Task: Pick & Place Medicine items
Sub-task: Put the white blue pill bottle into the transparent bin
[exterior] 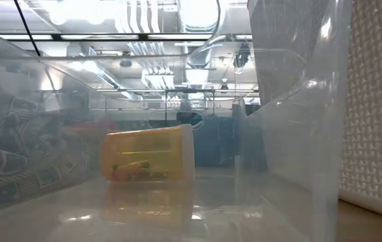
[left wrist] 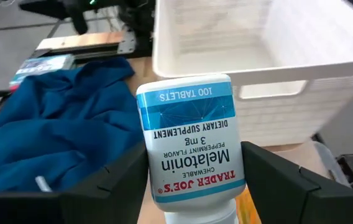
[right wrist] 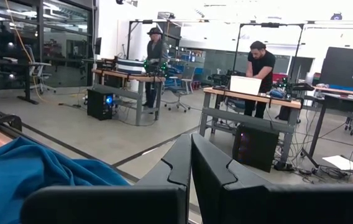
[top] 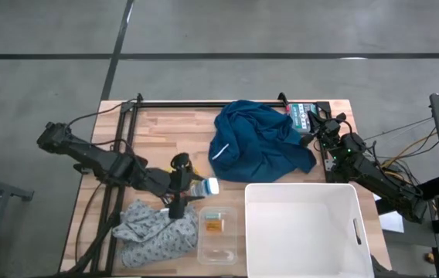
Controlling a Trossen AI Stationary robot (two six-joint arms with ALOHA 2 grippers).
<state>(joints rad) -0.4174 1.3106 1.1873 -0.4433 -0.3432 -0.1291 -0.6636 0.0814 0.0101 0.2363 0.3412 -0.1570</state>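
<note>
The left pincer (top: 196, 188) grips the white bottle (left wrist: 192, 140) near the surface's middle, above the clear tray (top: 218, 232), where the amber bottle (top: 214, 225) already lies: about half done. The right pincer (right wrist: 191, 174) waits clenched at the far right corner.

My left gripper (top: 191, 188) stands just beside the clear tray (top: 218, 230), gripping the white bottle (top: 204, 186) over bare wood; the grey cloth (top: 156, 230) lies against the tray's left side, blocking that approach. Beyond the tray the white bin (top: 304, 228) walls off one flank; the blue cloth (top: 258, 143) heaps behind it; between cloth and tray the tabletop (top: 165, 135) lies free.
</note>
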